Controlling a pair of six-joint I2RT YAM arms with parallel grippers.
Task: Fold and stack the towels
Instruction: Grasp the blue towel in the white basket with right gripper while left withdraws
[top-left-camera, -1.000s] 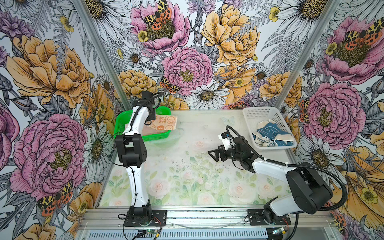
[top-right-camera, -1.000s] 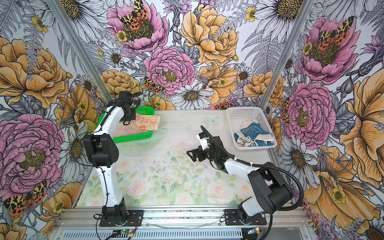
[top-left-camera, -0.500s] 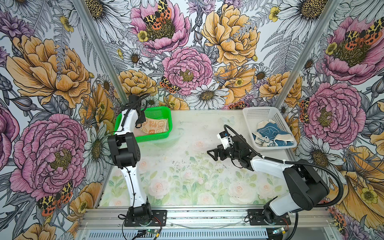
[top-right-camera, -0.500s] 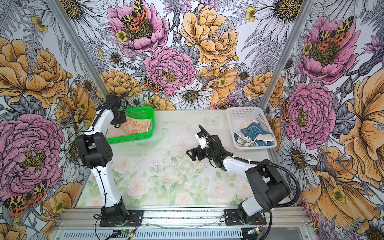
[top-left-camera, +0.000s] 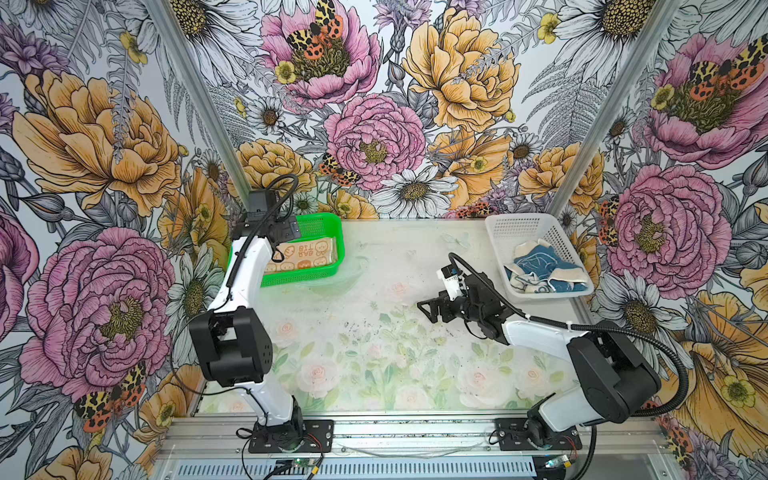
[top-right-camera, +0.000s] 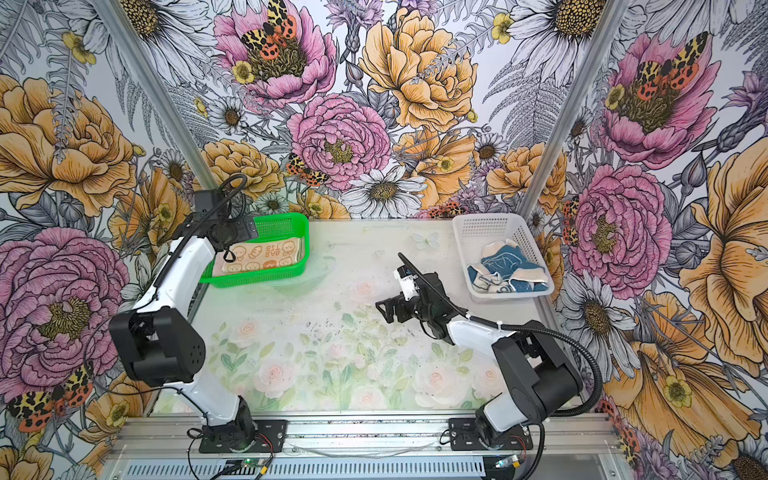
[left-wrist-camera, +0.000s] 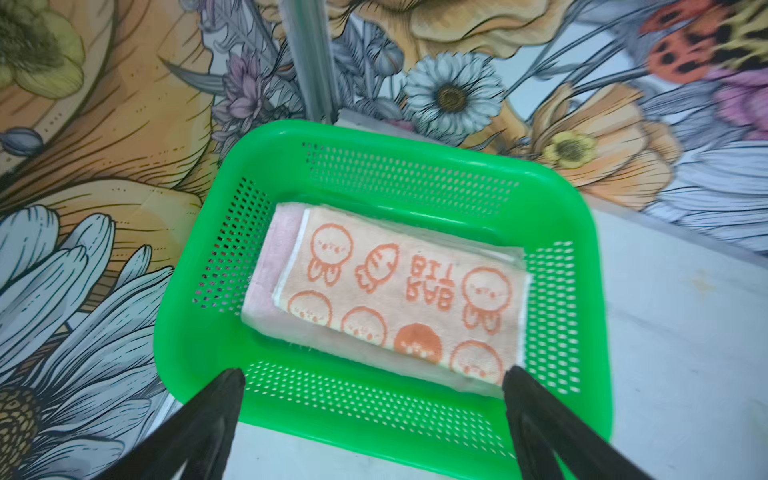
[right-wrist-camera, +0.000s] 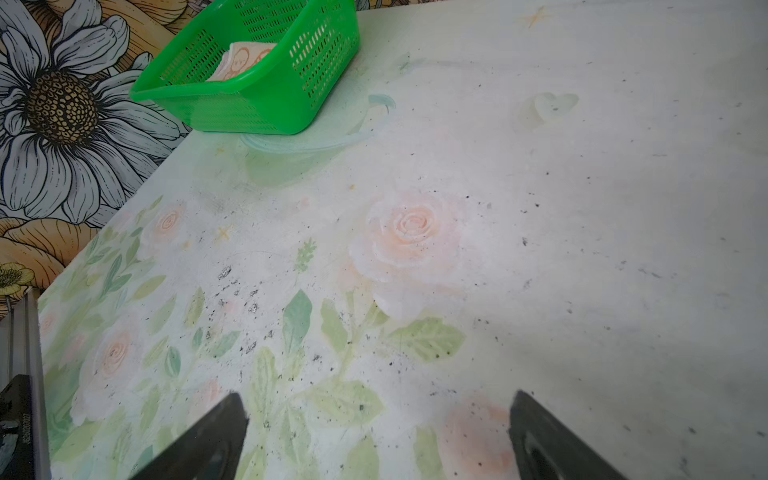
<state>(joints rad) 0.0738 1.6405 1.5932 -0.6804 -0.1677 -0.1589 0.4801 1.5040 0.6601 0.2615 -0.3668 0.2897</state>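
the walls (top-left-camera: 374, 137) carry a big flower print, and the tabletop (top-left-camera: 374, 353) has a pale rose pattern. at far left in both top views, a green basket (top-left-camera: 303, 277) stands in the back corner. inside it the orange towel (left-wrist-camera: 399, 291) with rabbit figures lies folded flat on top of the folded pink towel (left-wrist-camera: 270, 270), whose edge shows at one end and along one side. the left gripper (left-wrist-camera: 372, 374) hovers above the basket's edge, its jaws spread wide with nothing between them, clear of the cloth. right of the middle, the right gripper (top-left-camera: 432, 309) hangs over the bare table, its jaws also wide apart and empty, pointing toward the green basket. at far right a white basket (top-left-camera: 523, 226) sits by the wall. the blue towel (top-left-camera: 536, 266) with its cream border lies crumpled and unfolded in it.
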